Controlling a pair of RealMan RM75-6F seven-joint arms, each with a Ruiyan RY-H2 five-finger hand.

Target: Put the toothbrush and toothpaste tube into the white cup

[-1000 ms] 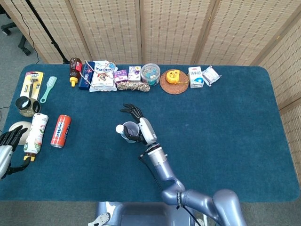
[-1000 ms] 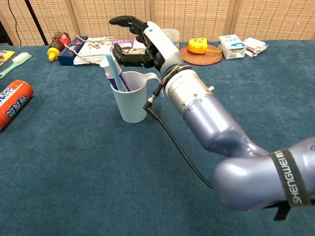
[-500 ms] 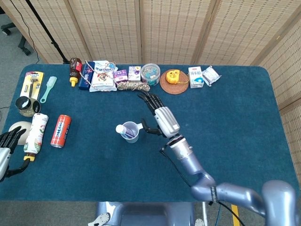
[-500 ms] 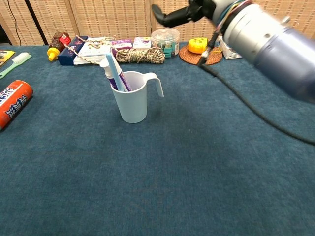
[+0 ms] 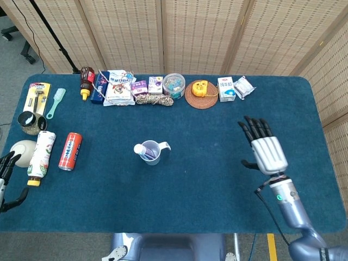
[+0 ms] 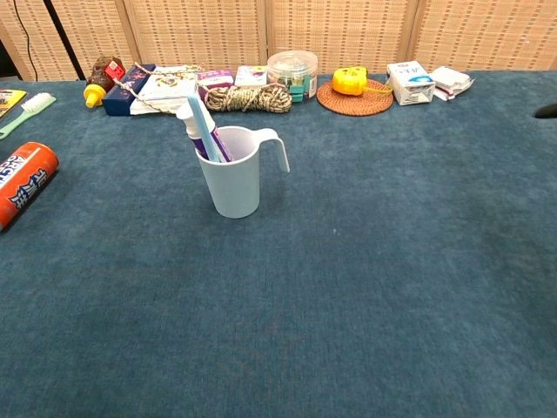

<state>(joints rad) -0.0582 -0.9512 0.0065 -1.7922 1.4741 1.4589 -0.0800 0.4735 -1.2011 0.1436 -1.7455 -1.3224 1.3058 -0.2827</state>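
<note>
Both task items, the toothbrush (image 6: 205,128) and toothpaste tube (image 6: 188,126), stand upright inside the white cup (image 6: 233,178), well to the left of the right hand (image 5: 267,150), whose fingers are spread and empty. The left hand (image 5: 6,169), its fingers loosely apart and empty, lies about as far off on the cup's other side.

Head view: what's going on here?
Nothing is being handled. The white cup stands mid-table with the toothbrush and toothpaste tube upright inside. The right hand hovers open over the table's right side, away from the cup. The left hand sits at the left edge, holding nothing.
</note>
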